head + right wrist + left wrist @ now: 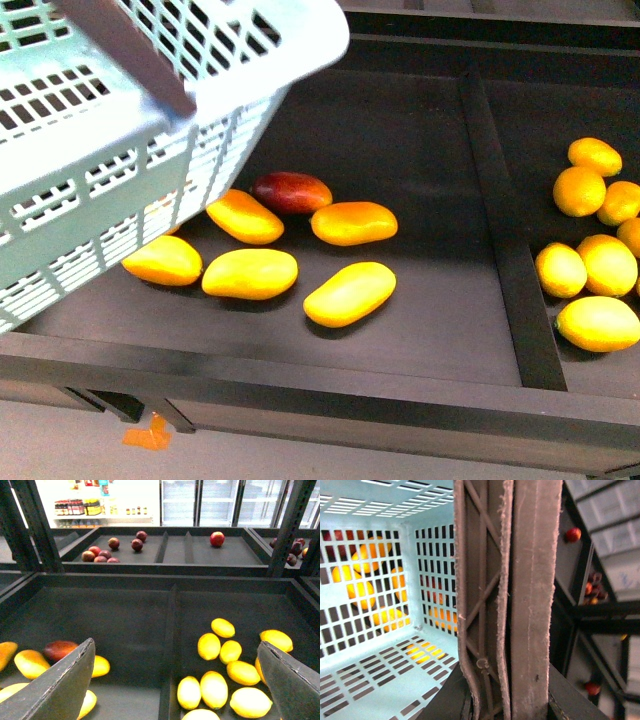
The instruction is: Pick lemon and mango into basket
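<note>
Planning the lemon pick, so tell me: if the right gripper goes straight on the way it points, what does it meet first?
Likely the divider between compartments, which sits midway between the open jaws of the right gripper; the lemons lie just beside it. Depth is unclear.

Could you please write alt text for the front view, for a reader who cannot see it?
A tilted teal basket fills the upper left above a dark shelf bay of mangoes and one red fruit. A divider separates lemons on the right.

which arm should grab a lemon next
right: the right gripper is open and facing the lemons, while the left gripper is shut on the basket handle
</note>
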Motion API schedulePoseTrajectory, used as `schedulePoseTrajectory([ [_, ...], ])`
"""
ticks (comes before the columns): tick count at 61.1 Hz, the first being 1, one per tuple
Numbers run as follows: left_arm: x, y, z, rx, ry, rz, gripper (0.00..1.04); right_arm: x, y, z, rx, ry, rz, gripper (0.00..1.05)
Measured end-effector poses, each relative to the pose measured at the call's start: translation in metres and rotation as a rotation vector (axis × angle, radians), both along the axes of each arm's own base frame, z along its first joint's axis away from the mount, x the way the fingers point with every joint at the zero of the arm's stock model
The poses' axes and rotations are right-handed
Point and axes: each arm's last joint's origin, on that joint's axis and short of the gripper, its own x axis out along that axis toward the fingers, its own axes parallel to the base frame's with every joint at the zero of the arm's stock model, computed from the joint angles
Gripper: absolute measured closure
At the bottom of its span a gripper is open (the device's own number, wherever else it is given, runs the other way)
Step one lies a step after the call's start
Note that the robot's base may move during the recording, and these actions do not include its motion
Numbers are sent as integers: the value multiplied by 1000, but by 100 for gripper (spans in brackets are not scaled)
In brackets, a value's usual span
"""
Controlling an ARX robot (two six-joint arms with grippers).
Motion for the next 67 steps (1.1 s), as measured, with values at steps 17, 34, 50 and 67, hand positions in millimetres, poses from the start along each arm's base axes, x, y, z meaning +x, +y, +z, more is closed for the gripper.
schedulePoseTrajectory([
  [17,48,-88,-15,-19,93,-316,86,0,0,0,0,0,0,9],
  [34,47,-132,-9,-60,102,-486,86,0,0,0,0,0,-3,9],
  [50,47,-132,-8,-51,93,-474,86,0,0,0,5,4,-2,9],
  [67,47,-132,-8,-56,95,-482,86,56,-64,28,419,357,-256,9],
])
